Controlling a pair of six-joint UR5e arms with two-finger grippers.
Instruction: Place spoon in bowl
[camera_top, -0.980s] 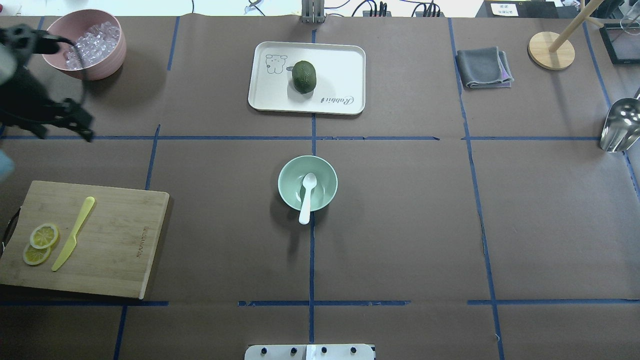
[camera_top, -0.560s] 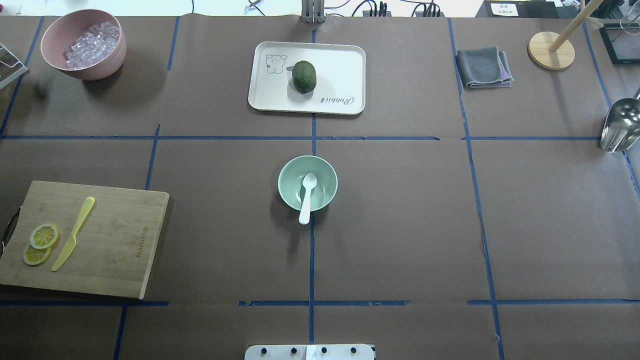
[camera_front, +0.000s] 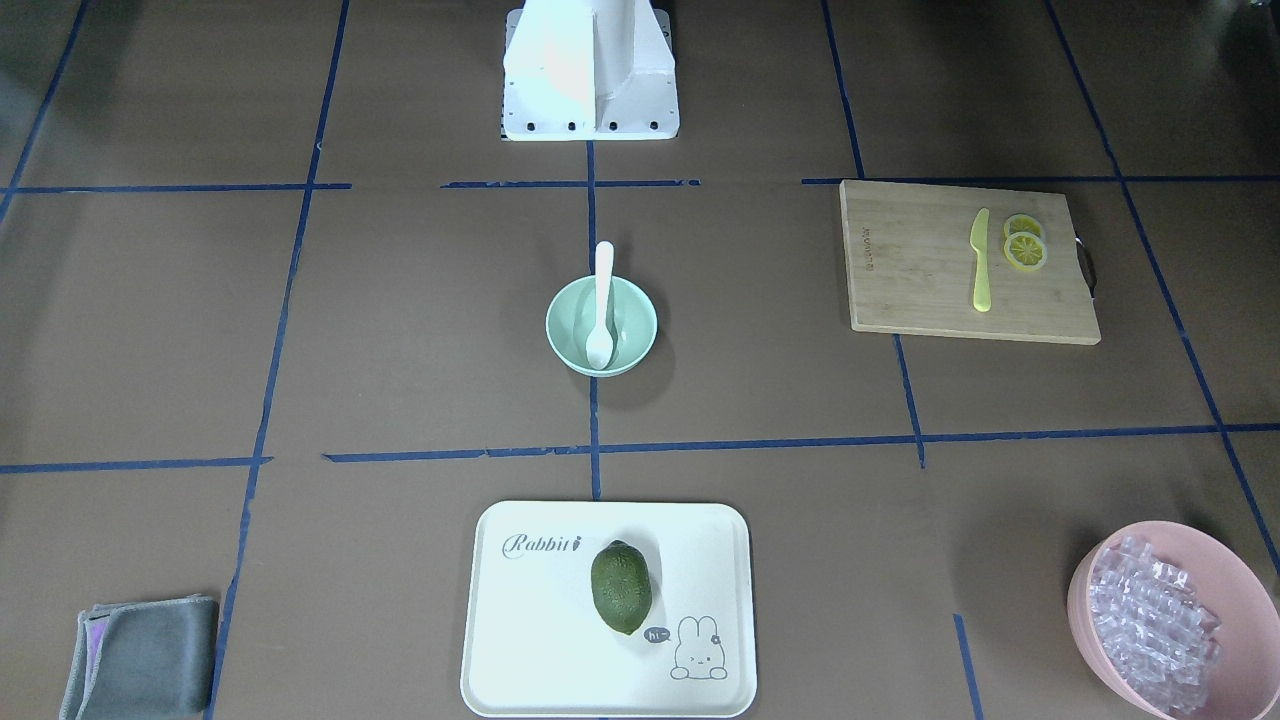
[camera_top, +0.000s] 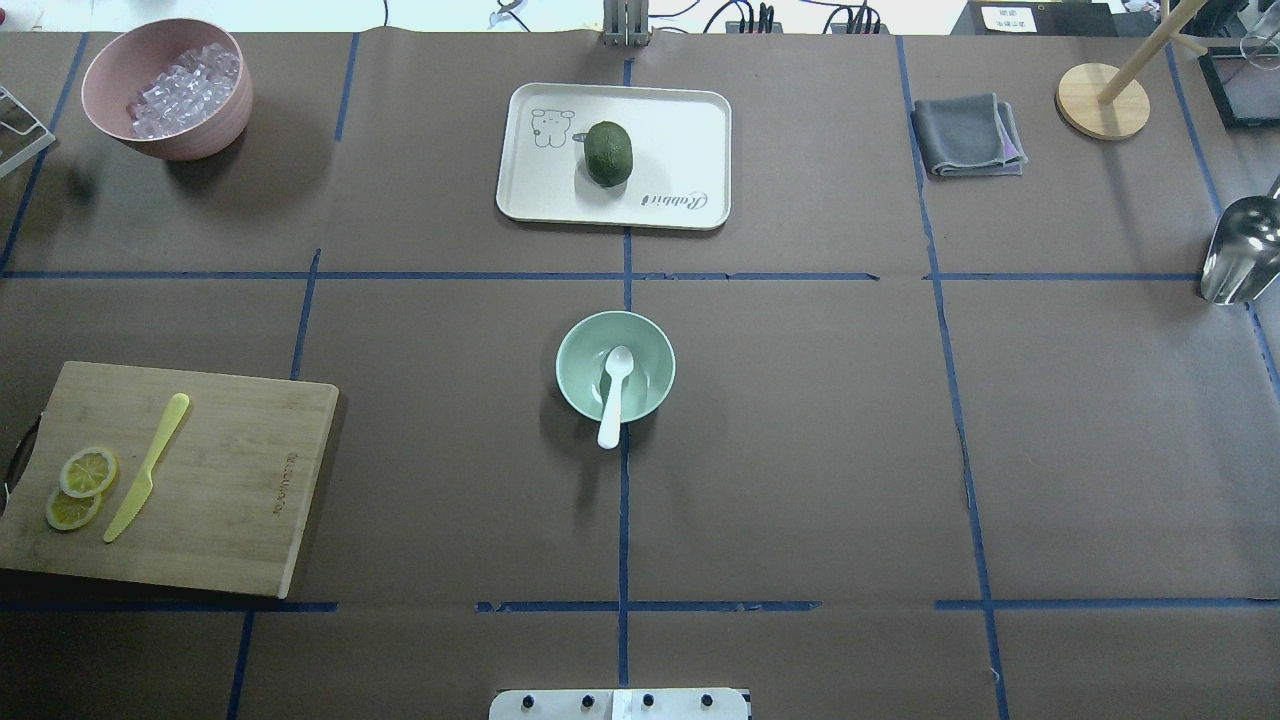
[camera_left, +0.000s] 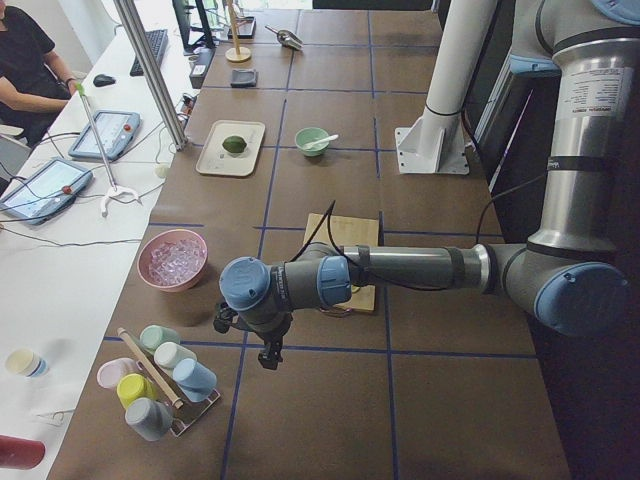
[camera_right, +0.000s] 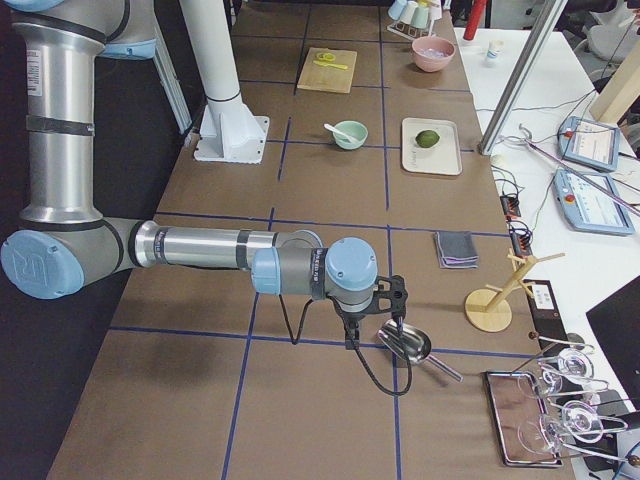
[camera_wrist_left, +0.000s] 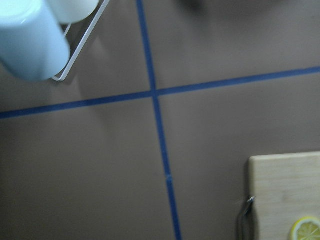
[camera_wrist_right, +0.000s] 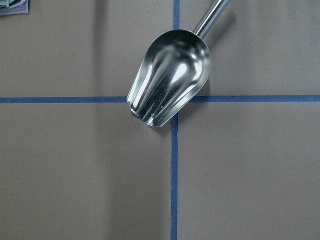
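Observation:
The white spoon (camera_top: 613, 395) lies in the mint-green bowl (camera_top: 563, 368) at the table's middle, scoop inside and handle over the near rim; both also show in the front view, spoon (camera_front: 601, 300) and bowl (camera_front: 560, 330). My left gripper (camera_left: 267, 352) hangs over the table's left end, far from the bowl, near a rack of cups (camera_left: 160, 375). My right gripper (camera_right: 373, 335) hangs at the right end over a metal scoop (camera_wrist_right: 170, 77). Neither wrist view shows fingers, but both grippers are open.
A pink bowl of ice (camera_top: 168, 85) stands back left. A cutting board (camera_top: 230, 500) holds a yellow-green knife (camera_top: 148, 465) and lemon slices (camera_top: 80, 488). A white tray (camera_top: 680, 130) with a green fruit (camera_top: 608, 153), a grey cloth (camera_top: 968, 135) and a wooden stand (camera_top: 1102, 100) lie at the back.
My left arm, seen at the overhead view's left edge a second ago, has left that view. The spoon and the bowl have not moved.

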